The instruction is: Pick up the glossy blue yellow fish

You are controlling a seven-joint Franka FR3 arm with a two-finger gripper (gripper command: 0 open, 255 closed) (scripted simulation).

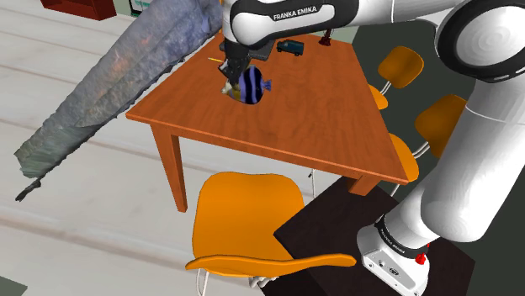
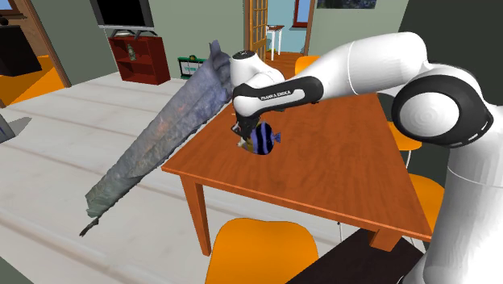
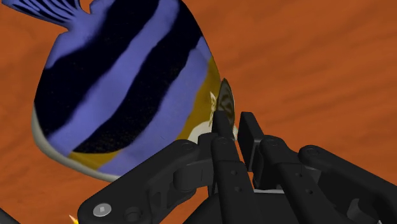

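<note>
1. Black fingers (image 3: 249, 137) are clenched on the yellow head end of the fish (image 3: 127, 83). They stand nearly together, so I'd say it's a pinch on the thin edge. The striped body looks too broad to span.
2. The fish has blue and black bands with a pale belly rim and stands on edge against the gripper (image 1: 231, 82). That's probably why the grip works: the flat side faces the camera and the narrow section sits between the pads.
3. Orange-brown wood surface (image 3: 305, 57) lies right behind it. I can't tell whether the fish is clear of the surface or touching it.
4. Shoulder view: the fish (image 1: 252, 84) is toward the surface's (image 1: 294, 118) upper-left part, with the arm reaching over from the stand and coming down on it from above.
5. Grip risk, my read: an off-centre hold at the head, so the body may swing on a lift.
6. A small dark item (image 1: 290, 46) sits further back on the surface, well apart from the fish and out of the way.
7. Orange chairs: one at the near edge (image 1: 244, 223), others along the shoulder view's right side (image 1: 442, 118).
8. A long grey mottled slab (image 2: 161, 137) slants from the floor up to the surface's far corner, just beside the gripper (image 2: 242, 141). Watch clearance there.
9. A red cabinet (image 2: 141, 56) stands at the back wall.
</note>
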